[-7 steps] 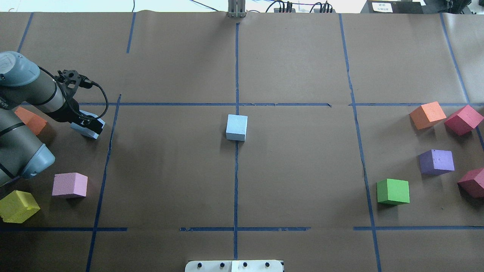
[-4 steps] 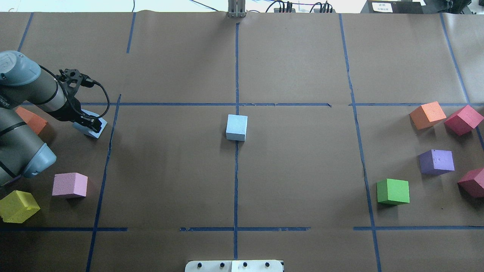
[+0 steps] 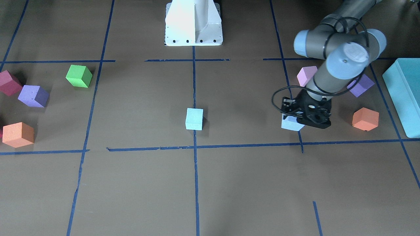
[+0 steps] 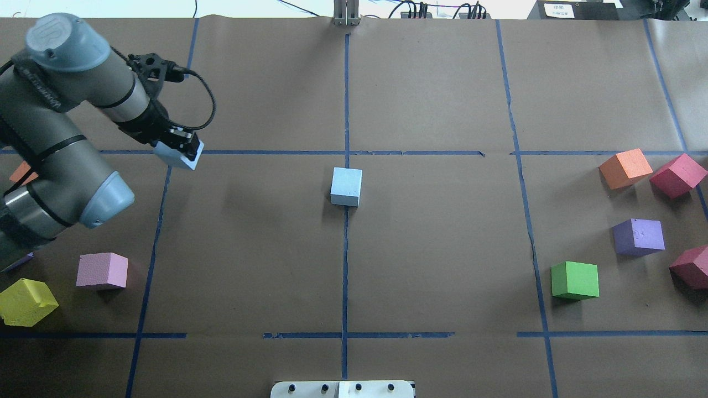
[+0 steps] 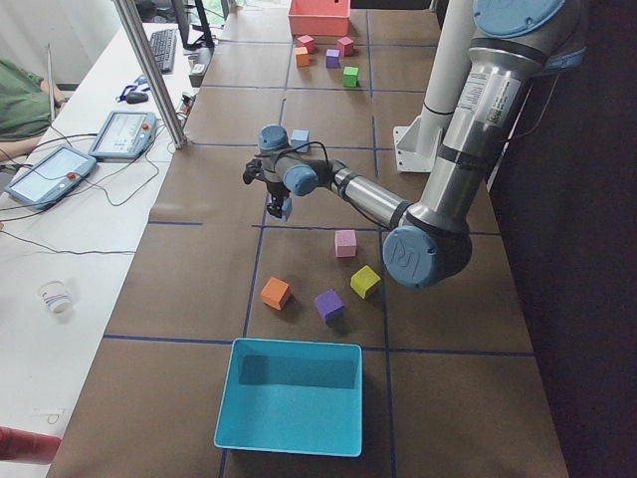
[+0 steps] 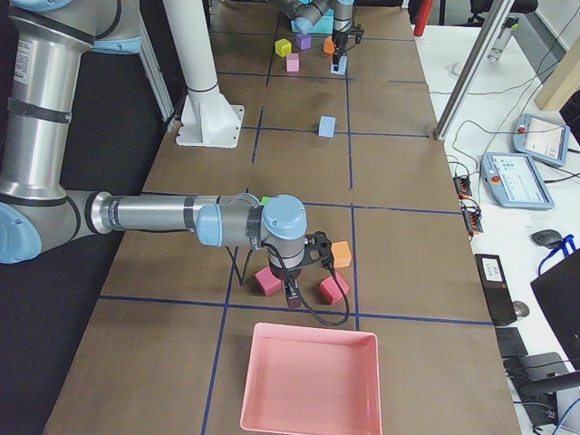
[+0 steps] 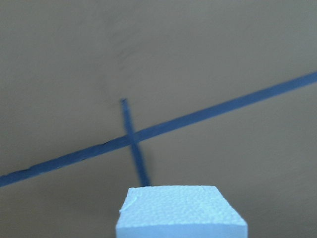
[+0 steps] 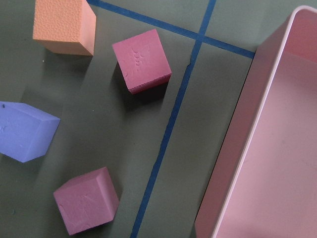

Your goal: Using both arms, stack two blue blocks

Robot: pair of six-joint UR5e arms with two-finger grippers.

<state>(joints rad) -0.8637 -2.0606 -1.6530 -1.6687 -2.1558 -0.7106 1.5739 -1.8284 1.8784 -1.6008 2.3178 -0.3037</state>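
One pale blue block (image 4: 346,187) rests on the centre tape line, also in the front view (image 3: 194,119). My left gripper (image 4: 180,148) is shut on the second blue block (image 4: 180,161) and holds it off the table, over a tape crossing left of centre. The held block shows under the black gripper in the front view (image 3: 290,125) and at the bottom of the left wrist view (image 7: 181,213). My right gripper (image 6: 292,294) shows only in the exterior right view, low among the maroon cubes near the pink tray; I cannot tell whether it is open or shut.
Pink (image 4: 102,270), yellow (image 4: 26,301) and orange (image 4: 22,172) cubes lie under my left arm. Orange (image 4: 626,168), maroon (image 4: 678,175), purple (image 4: 639,236) and green (image 4: 575,280) cubes lie at the right. A turquoise box (image 3: 403,95) and a pink tray (image 8: 277,148) stand at the table's ends.
My left gripper has risen with the blue block off the table and moved right and away from the robot, towards the centre. The centre block has not moved.
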